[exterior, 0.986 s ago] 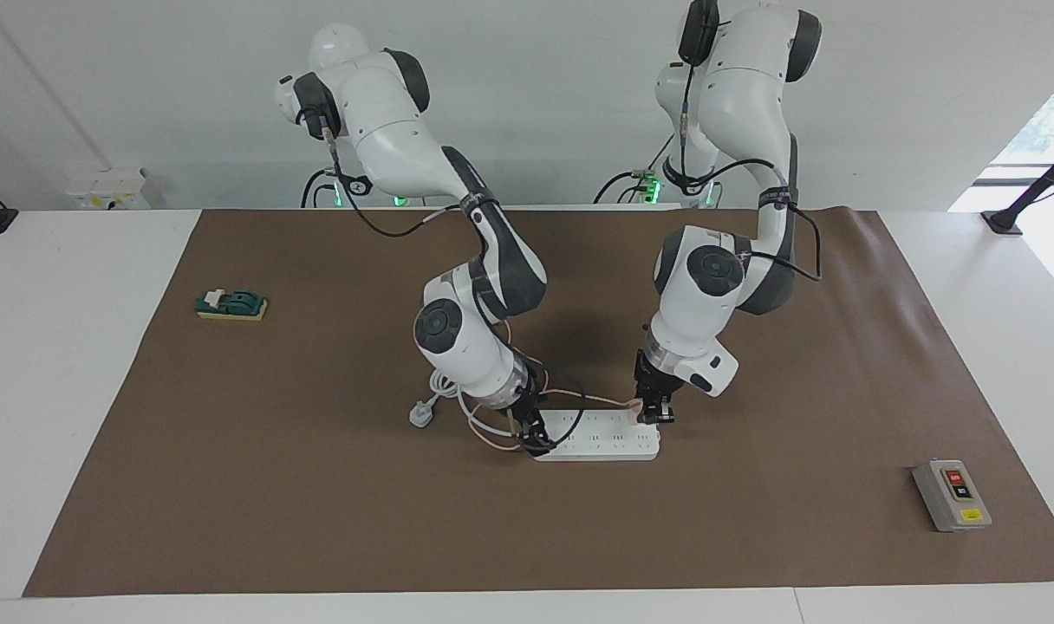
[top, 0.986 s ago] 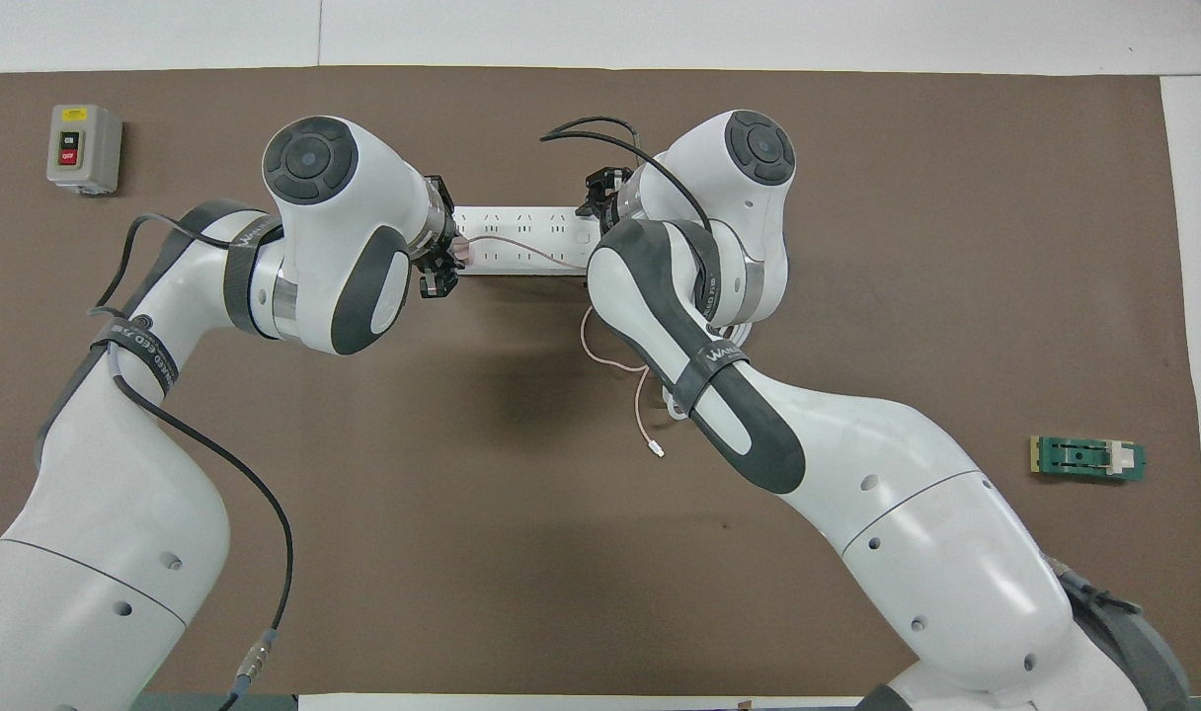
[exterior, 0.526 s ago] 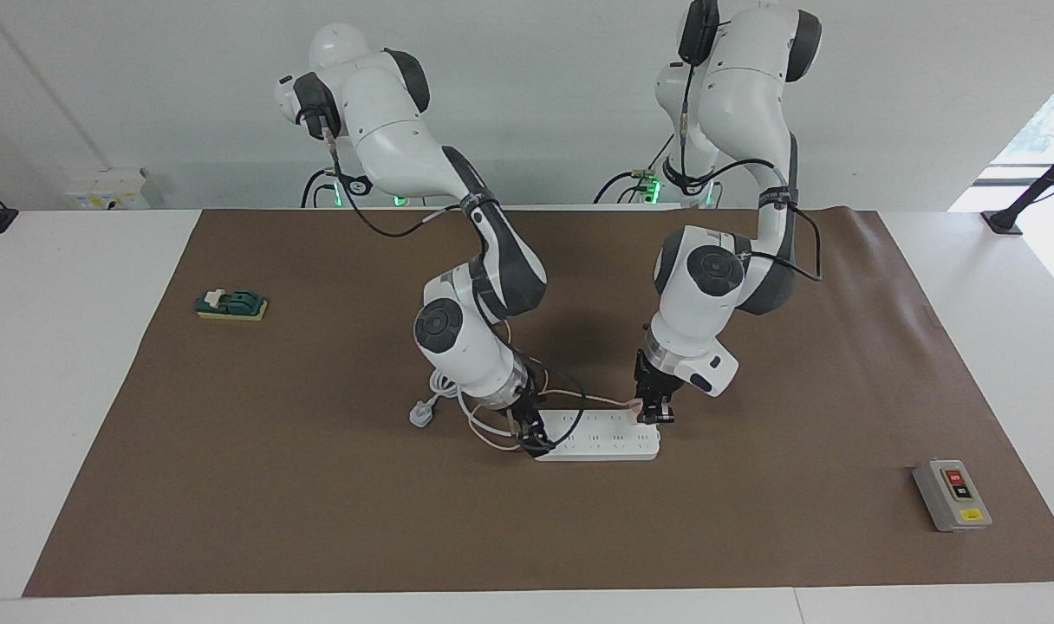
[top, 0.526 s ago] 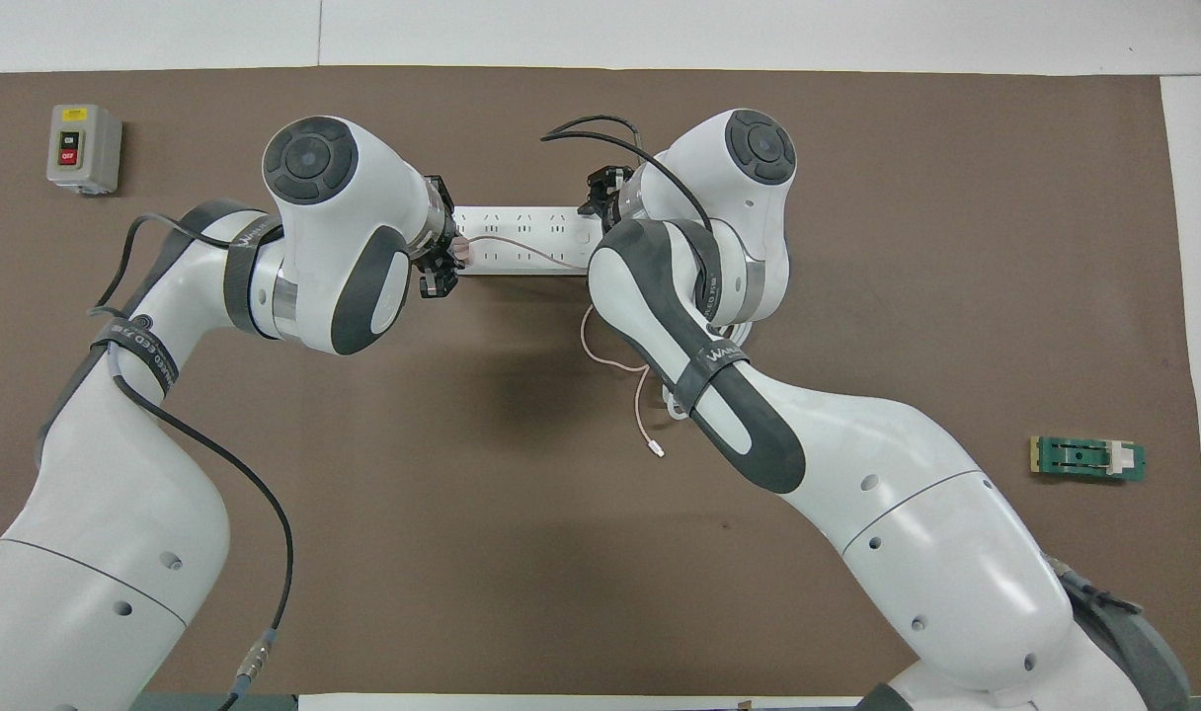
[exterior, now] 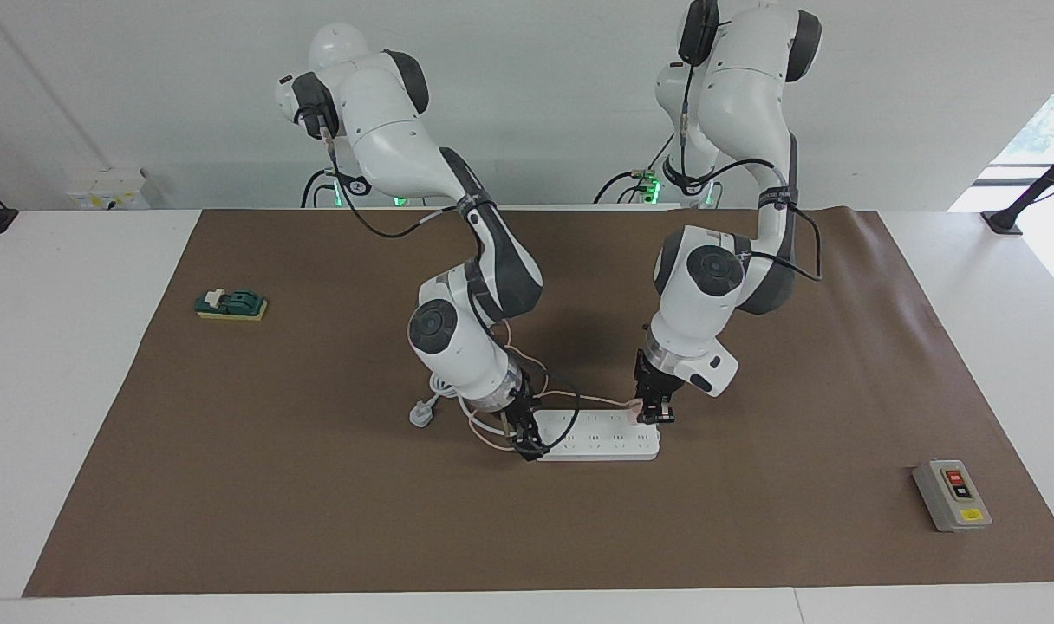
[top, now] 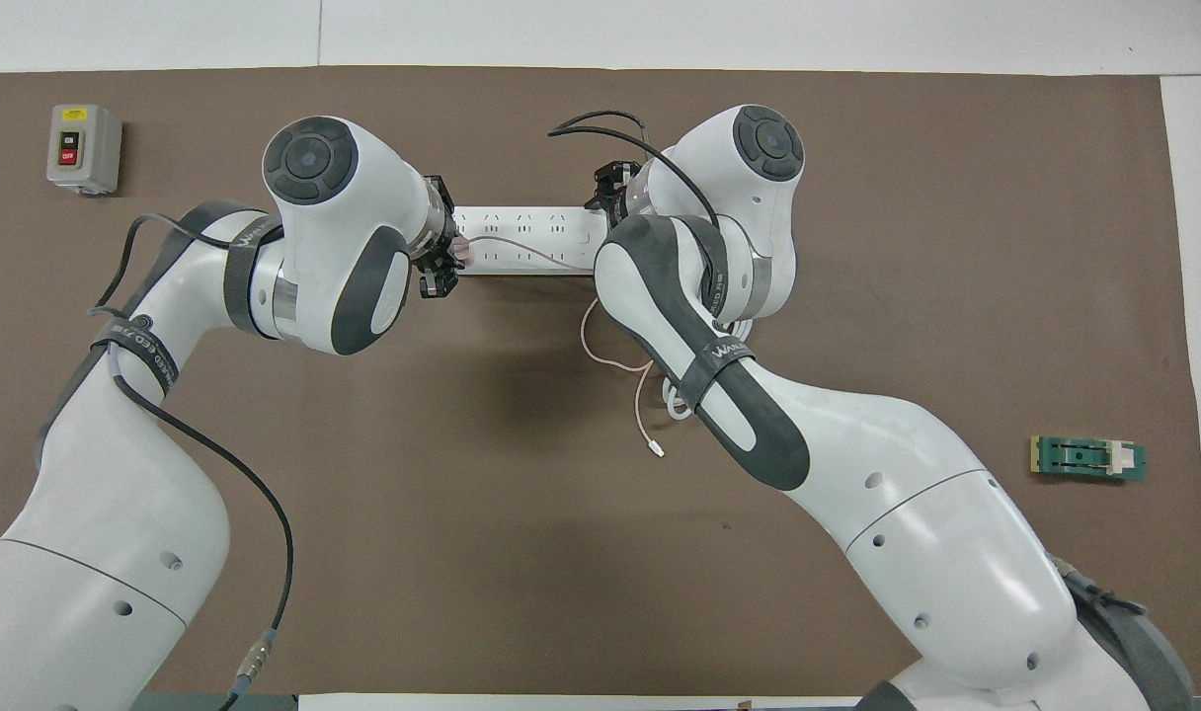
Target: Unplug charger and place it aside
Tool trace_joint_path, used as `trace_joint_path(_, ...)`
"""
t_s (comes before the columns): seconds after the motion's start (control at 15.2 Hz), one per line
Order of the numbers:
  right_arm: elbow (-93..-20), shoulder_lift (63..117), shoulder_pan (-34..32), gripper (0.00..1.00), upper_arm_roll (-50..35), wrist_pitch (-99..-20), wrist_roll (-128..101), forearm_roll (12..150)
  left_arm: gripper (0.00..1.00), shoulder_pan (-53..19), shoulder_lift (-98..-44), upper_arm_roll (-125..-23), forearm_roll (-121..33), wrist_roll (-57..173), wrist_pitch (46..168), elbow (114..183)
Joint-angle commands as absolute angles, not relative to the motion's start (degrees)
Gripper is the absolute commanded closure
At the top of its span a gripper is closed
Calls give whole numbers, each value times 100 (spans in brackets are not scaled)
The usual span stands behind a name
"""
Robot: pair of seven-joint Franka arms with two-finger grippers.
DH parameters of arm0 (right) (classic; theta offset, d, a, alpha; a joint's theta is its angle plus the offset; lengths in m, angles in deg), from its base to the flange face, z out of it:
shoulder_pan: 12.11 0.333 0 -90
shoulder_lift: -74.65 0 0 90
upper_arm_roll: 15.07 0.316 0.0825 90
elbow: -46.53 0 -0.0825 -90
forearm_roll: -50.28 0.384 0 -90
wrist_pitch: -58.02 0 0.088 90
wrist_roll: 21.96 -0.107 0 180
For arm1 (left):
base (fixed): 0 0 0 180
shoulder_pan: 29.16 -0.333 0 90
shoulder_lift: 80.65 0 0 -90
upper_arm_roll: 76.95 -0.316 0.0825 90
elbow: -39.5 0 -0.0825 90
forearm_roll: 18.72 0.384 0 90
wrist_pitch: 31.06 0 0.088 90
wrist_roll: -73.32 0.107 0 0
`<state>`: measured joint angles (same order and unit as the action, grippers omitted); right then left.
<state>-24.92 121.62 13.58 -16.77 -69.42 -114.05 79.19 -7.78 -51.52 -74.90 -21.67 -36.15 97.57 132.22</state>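
The pale-pink charger (exterior: 637, 415) sits plugged into the white power strip (exterior: 596, 436) at its end toward the left arm; it also shows in the overhead view (top: 460, 253). My left gripper (exterior: 654, 418) (top: 449, 252) is down on the strip there, shut on the charger. The thin pink cable (top: 615, 363) runs along the strip (top: 521, 212) and loops nearer to the robots, ending in a small connector (top: 657, 452). My right gripper (exterior: 527, 440) (top: 610, 193) is low at the strip's end toward the right arm.
The strip's thick white cord and white plug (exterior: 420, 414) lie beside the right gripper. A grey switch box (exterior: 952, 494) (top: 84, 148) stands toward the left arm's end. A green block (exterior: 230, 305) (top: 1087, 458) lies toward the right arm's end. A brown mat (exterior: 319, 520) covers the table.
My right arm has shifted slightly toward its own end of the table, its gripper staying low at the strip's end. The left gripper, charger and strip have not moved.
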Motion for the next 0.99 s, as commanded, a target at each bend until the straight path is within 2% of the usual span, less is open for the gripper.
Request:
trace_joint_path(0.0, -2422, 12238, 1382, 2, -1639, -7038, -11292, 7866, 100, -719, -5094, -7555, -2127, -3593, 10077, 13407)
trace_joint_path(0.92, -2378, 12308, 1338, 2, -1630, -7152, -11108, 7866, 100, -710, -5094, -7555, -2127, -3593, 10025, 13407)
